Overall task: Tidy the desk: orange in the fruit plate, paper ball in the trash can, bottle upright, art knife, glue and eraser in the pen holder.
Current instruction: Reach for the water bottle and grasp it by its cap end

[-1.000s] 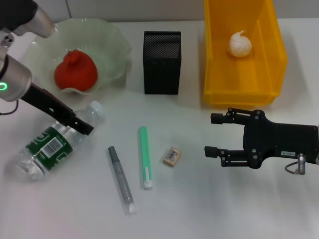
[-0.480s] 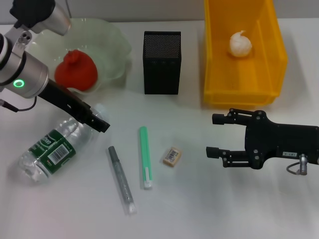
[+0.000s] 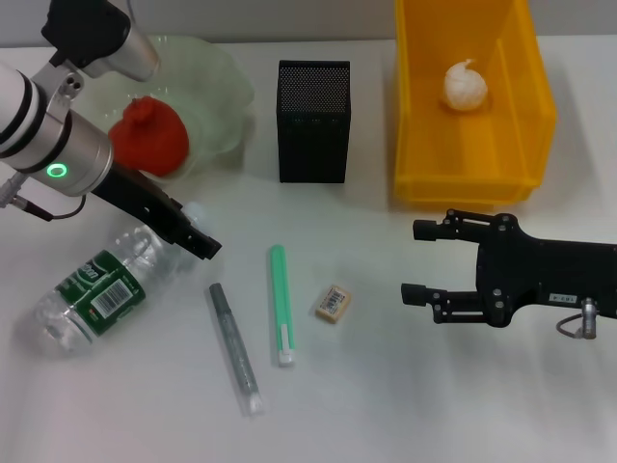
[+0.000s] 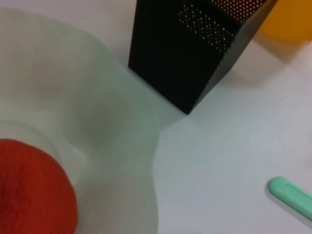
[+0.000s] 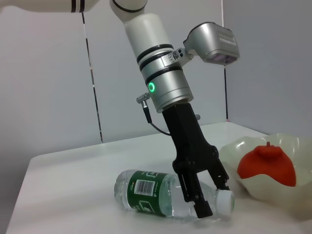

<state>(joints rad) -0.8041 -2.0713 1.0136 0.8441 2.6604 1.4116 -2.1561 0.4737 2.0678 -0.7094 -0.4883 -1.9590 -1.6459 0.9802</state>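
Left end effector (image 3: 198, 238): at the cap end of the bottle, one finger on each side of the neck; whether they press the neck I cannot tell.
Bottle (image 3: 92, 289): lies on its side on the counter (image 3: 386, 405), its cap under the left end effector's tips, its body stretching away toward the robot's left.
Fruit plate (image 3: 217, 87): just behind the left arm, on the counter.
Orange (image 3: 149, 138): sits inside the fruit plate, beside the left arm's wrist.
Grey pen-shaped tool (image 3: 234, 347): flat on the counter, just beyond the left end effector's tips, toward the robot.
Green stick (image 3: 281, 304): flat on the counter, to the right of the grey tool, near it but apart.
Pen holder (image 3: 313, 121): upright, behind the green stick, between the fruit plate and the trash can.
Eraser (image 3: 333, 303): on the counter between the two end effectors, just right of the green stick.
Right end effector (image 3: 413, 260): hovers with fingers spread wide, holding nothing, tips pointing toward the eraser.
Trash can (image 3: 415, 125): behind the right end effector.
Paper ball (image 3: 465, 85): lies inside the trash can.
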